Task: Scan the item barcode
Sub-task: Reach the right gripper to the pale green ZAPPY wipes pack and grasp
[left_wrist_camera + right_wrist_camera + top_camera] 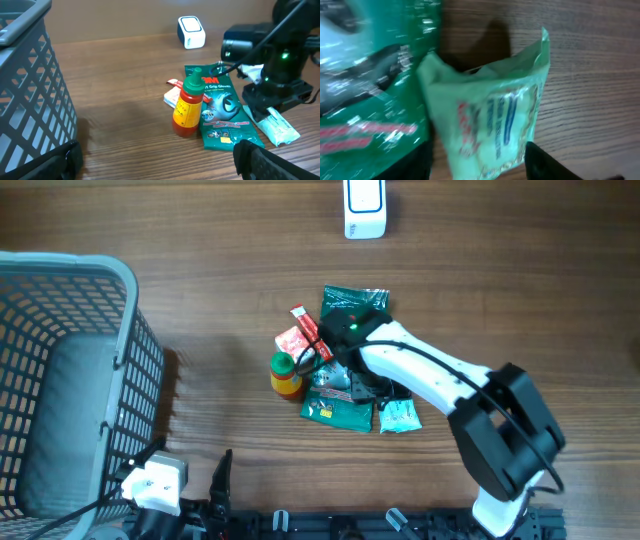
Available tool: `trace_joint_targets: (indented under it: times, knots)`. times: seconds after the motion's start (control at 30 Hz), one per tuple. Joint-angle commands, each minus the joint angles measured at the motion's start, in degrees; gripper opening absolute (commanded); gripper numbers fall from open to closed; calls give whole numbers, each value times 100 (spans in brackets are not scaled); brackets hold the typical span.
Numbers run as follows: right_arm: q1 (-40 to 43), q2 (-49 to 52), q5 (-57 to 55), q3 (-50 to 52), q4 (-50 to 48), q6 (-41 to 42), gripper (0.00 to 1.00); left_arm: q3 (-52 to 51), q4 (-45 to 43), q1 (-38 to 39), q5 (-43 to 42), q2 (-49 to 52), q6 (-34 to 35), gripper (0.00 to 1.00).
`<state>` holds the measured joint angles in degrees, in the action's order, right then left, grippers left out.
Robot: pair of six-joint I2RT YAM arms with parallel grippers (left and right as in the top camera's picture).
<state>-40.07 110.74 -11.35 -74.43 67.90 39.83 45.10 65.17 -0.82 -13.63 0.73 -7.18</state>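
A pale green snack packet (pixel 490 115) lies on the wood table, filling the right wrist view. My right gripper (pixel 477 160) is down over it, one finger on each side. The right fingertip (pixel 545 160) touches the packet's edge; a sliver of table shows beside the left one, so the jaws stand open around it. From overhead the packet (pixel 400 416) peeks out beside the right arm (pixel 420 370). The white scanner (pixel 364 207) stands at the table's far edge. My left gripper (pixel 160 155) hovers open and empty near the front edge.
Beside the packet sit a green 3M glove pack (pixel 222 112), an orange sauce bottle with a green cap (pixel 189 107) and a red packet (pixel 300 340). A grey basket (pixel 60 380) stands at the left.
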Motion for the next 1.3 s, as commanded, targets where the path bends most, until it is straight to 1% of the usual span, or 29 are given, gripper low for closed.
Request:
trace_joint_targets:
  times: [0.0, 0.2, 0.33, 0.4, 0.5, 0.57, 0.63, 0.83, 0.9, 1.2, 1.27]
  knots:
    - [11, 140, -367, 0, -26, 232, 60, 11, -17, -31, -92, -48, 0, 100]
    - [11, 140, -229, 0, -57, 234, 61, 11, -17, -31, -92, -48, 0, 100]
    - [11, 140, -44, 0, -90, 234, 66, 11, -17, -31, -92, -48, 0, 100]
    - [11, 140, 190, 0, -118, 229, 68, 11, -17, -31, -92, -48, 0, 100]
    - [13, 140, 896, 0, -188, 238, 68, 11, -17, -31, -92, -48, 0, 100]
    - [11, 140, 953, 0, -236, 409, 67, 11, -17, -31, -92, -48, 0, 100]
    - [11, 140, 892, 0, -251, 492, 67, 11, -17, -31, -92, -48, 0, 100]
    - [17, 142, -11, 227, -229, 859, 66, 11, -17, -31, -92, -48, 0, 100]
    - [17, 142, -85, 286, -236, 881, 64, 11, -17, -31, -92, -48, 0, 100]
    - [20, 146, -577, 291, -417, 807, 63, 11, -17, -31, -92, -48, 0, 100]
    - [17, 146, -575, 293, -459, 774, 60, 11, -17, -31, -92, -48, 0, 100]
